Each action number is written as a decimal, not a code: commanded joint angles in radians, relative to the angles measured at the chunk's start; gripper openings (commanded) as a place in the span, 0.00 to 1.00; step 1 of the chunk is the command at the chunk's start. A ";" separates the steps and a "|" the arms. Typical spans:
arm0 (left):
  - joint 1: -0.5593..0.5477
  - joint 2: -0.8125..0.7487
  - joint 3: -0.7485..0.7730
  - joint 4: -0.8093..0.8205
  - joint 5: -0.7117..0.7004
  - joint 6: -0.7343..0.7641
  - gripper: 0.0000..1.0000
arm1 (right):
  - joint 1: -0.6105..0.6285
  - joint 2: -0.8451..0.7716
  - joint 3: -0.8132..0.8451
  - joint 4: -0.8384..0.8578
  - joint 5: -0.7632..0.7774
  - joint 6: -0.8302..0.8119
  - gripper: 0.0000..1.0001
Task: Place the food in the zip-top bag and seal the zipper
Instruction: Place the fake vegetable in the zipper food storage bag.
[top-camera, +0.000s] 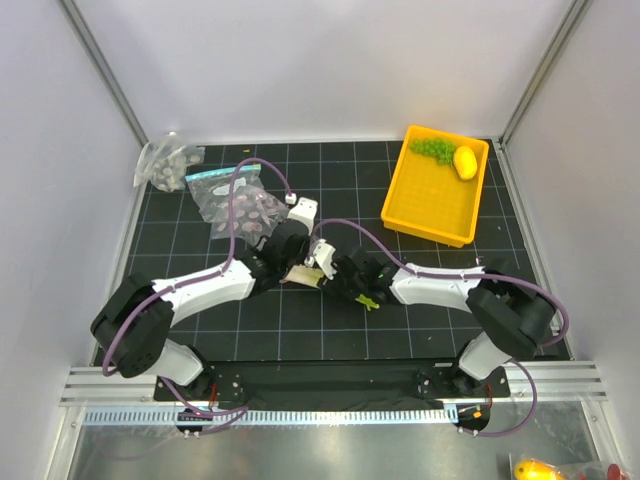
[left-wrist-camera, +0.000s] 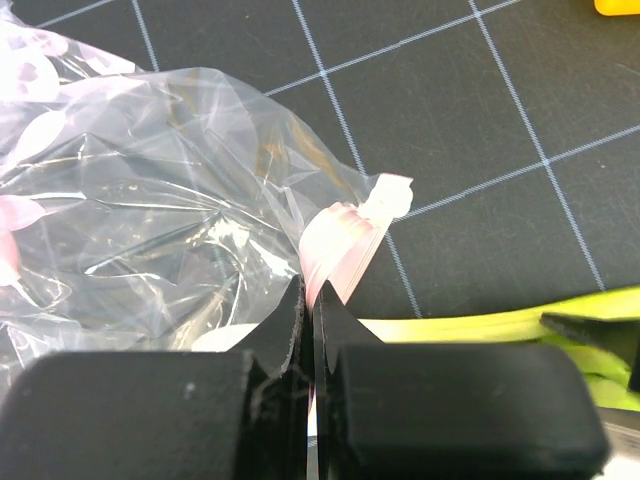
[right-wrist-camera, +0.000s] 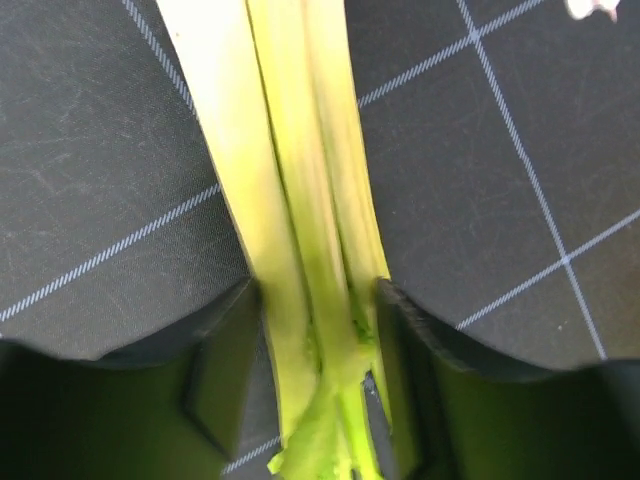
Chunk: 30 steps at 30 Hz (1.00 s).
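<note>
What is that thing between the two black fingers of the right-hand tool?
A pale yellow-green leek stalk runs lengthwise between the right tool's fingers, which sit against its sides. The right wrist view shows it.

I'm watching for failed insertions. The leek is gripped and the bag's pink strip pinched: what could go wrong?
The left gripper pinches only a thin fold of the zipper; it may slip free.
The zip-top bag looks crumpled, its mouth not clearly open, so the leek may shove it along.
The right gripper holds the leek near its frayed green end; the stalk may pivot.
</note>
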 joint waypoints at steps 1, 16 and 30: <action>-0.003 -0.035 0.004 0.038 -0.028 -0.008 0.00 | 0.003 0.006 0.045 -0.020 -0.027 -0.014 0.52; -0.007 -0.060 0.038 -0.002 0.150 -0.135 0.00 | 0.003 -0.199 -0.026 0.052 -0.099 0.141 0.01; -0.006 -0.037 0.133 -0.182 0.029 -0.330 0.00 | -0.012 -0.213 -0.003 0.051 0.027 0.312 0.01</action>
